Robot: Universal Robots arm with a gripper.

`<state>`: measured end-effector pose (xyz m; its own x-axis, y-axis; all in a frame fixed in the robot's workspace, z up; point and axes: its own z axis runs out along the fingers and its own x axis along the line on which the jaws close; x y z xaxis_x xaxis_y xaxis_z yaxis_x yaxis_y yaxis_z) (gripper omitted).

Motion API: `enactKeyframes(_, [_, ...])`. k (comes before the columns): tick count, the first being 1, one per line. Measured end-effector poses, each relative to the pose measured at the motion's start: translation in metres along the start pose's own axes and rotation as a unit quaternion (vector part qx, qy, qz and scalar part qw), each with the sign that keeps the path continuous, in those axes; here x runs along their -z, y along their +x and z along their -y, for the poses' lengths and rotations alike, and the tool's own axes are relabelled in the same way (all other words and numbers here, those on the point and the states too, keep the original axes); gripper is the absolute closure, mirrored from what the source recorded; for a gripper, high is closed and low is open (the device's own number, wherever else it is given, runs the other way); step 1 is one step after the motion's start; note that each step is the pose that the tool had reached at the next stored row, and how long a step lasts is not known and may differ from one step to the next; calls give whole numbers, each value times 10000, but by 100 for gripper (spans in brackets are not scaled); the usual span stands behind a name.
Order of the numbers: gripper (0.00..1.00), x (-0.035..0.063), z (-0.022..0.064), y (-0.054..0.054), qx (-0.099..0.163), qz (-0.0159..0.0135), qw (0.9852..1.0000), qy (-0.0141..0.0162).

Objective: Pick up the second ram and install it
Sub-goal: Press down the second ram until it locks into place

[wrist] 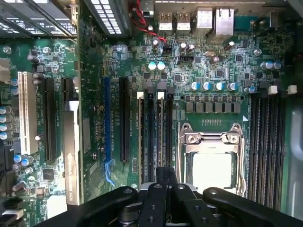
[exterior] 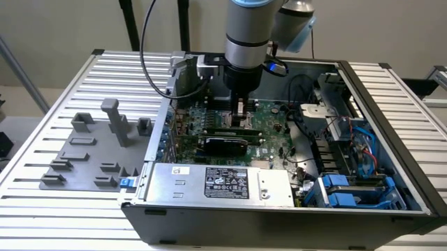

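— Gripper (wrist: pixel 165 198) first: what have you got right under the wrist?

— You have it low over the motherboard (wrist: pixel 222 71), with a thin dark edge poking out ahead of it. I take that edge for the tips of your own fingers, with no ram in them, though I can't be sure of it. Your pincer is closed, not standing spread.

— Why would you turn that edge like that?

— Because it runs the same way as the long memory slots (wrist: pixel 156 132) just beyond it. A stick only seats if its edge is parallel to the slot, so you'd want that alignment. The processor socket (wrist: pixel 210 161) sits just beside those slots, which leaves you little room to drift.

— And further out?

— From the exterior view, your arm drops straight down into the open computer case (exterior: pixel 391 136), which lies on its side so you can reach in from above. The power supply (exterior: pixel 216 183) sits at the case's near edge. Well apart, on the exterior view's left, the gray fixture (exterior: pixel 77 157) rests on the slatted table (exterior: pixel 56 214); I see no green stick on it.
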<state>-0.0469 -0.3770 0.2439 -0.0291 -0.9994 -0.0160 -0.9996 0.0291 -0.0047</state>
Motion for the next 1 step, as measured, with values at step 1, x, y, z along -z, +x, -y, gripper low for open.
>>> enactKeyframes(1, [100,0,0,0,0,0,10000,0])
